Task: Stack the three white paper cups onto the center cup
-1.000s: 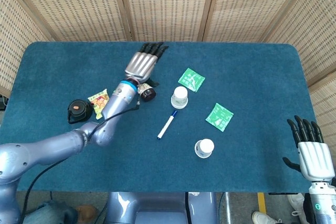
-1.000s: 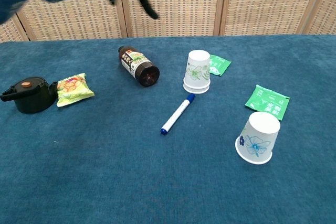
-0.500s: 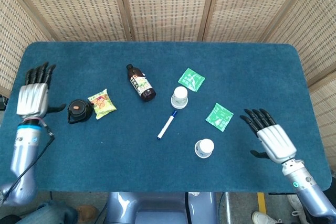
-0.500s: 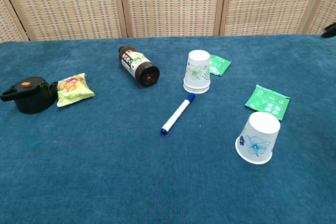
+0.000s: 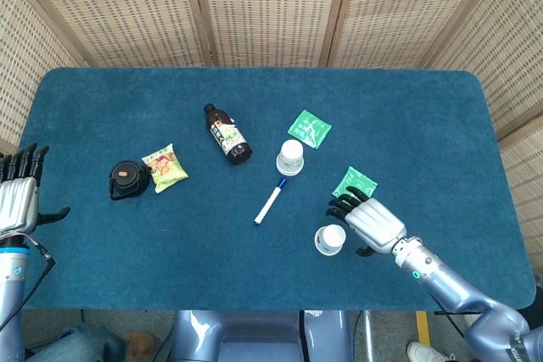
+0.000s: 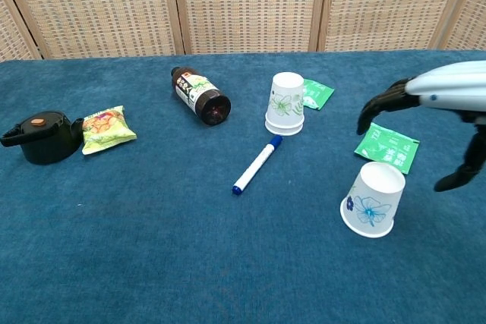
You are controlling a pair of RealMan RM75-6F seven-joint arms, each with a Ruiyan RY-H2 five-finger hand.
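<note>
Left hand (image 5: 17,201): positioned at the far left edge of the worktop (image 5: 407,125), fingers extended and apart, holding nothing, well clear of all objects.

Non-task items, left to right: black kettle (image 5: 124,180), snack packet (image 5: 164,166), brown bottle (image 5: 226,134) lying on its side, blue-capped marker (image 5: 270,202). None of these requires handling.

Centre cup stack (image 6: 285,103): inverted on the worktop, just in front of one green sachet (image 5: 310,129). A doubled rim at its base suggests, as a judgement, that more than one cup is nested there already.

Loose cup (image 6: 372,199): inverted, blue flower print, standing near the front edge, to the right of the marker and well apart from the centre stack. A second green sachet (image 6: 388,146) lies just behind it.

Right hand (image 5: 366,220): just beside the loose cup on its right, fingers apart and partly curled, empty. Contact with the cup is not evident.

Step in hand: approach to the loose cup. The next move calls for closing the fingers round the cup wall without crushing it, lifting, carrying it left and rearward, and lowering it squarely over the centre stack.
</note>
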